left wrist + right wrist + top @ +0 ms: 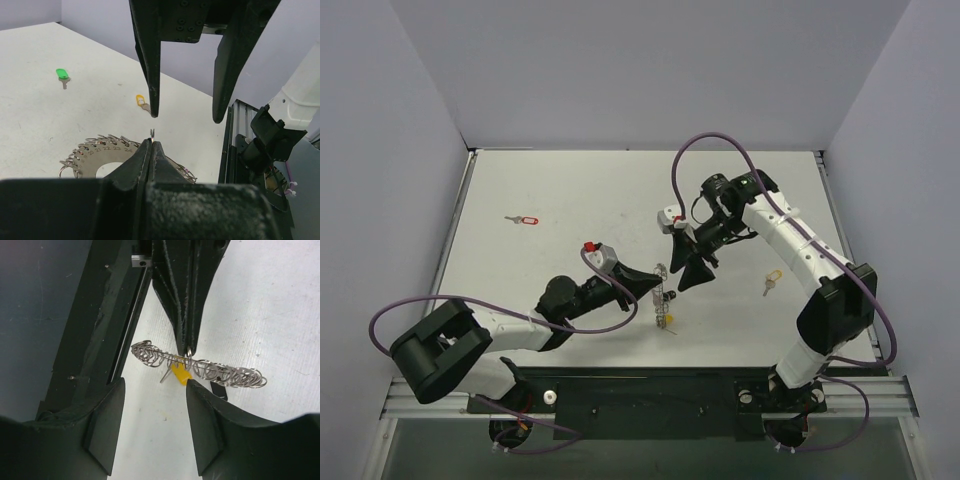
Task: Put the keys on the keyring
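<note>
Above white table point(570, 190), the keyring point(662, 290) is held on edge, left gripper point(656, 284) pinching its rim, likely steadying it for threading; right gripper point(692, 268) hovers beside, fingers spread, empty; red key point(527, 220) lies well apart

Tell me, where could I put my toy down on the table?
The far strip of the table along the back wall is bare, and so is the left side around the red key. The near middle is crowded: the left gripper pinches the keyring there, the right gripper open beside it.
</note>
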Robot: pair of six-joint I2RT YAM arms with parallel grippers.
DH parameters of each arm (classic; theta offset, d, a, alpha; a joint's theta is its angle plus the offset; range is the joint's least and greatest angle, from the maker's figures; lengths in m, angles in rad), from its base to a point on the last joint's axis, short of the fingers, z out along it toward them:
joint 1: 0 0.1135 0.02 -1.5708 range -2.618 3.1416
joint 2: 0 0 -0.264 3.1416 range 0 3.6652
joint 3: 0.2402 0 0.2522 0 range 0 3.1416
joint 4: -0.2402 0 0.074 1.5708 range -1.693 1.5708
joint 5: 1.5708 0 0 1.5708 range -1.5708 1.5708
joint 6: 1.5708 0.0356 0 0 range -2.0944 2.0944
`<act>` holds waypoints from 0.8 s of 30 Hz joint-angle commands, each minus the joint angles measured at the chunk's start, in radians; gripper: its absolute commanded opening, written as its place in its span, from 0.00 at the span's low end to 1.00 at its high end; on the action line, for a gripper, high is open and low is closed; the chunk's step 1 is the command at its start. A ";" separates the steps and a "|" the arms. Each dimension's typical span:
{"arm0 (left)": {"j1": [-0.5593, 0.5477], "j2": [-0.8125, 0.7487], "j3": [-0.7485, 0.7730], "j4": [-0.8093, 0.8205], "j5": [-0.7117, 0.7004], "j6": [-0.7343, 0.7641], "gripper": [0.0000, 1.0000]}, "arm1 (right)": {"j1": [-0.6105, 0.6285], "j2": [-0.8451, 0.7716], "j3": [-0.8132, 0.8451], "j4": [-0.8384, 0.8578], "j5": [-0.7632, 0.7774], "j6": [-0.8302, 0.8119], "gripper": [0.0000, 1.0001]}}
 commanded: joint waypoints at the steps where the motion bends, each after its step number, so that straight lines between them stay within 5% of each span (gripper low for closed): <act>1: -0.004 0.002 0.037 0.307 0.002 -0.017 0.00 | -0.006 0.029 0.057 -0.017 -0.059 0.017 0.47; 24: -0.010 0.004 0.052 0.322 0.004 -0.014 0.00 | 0.045 0.086 0.043 0.062 -0.019 0.118 0.36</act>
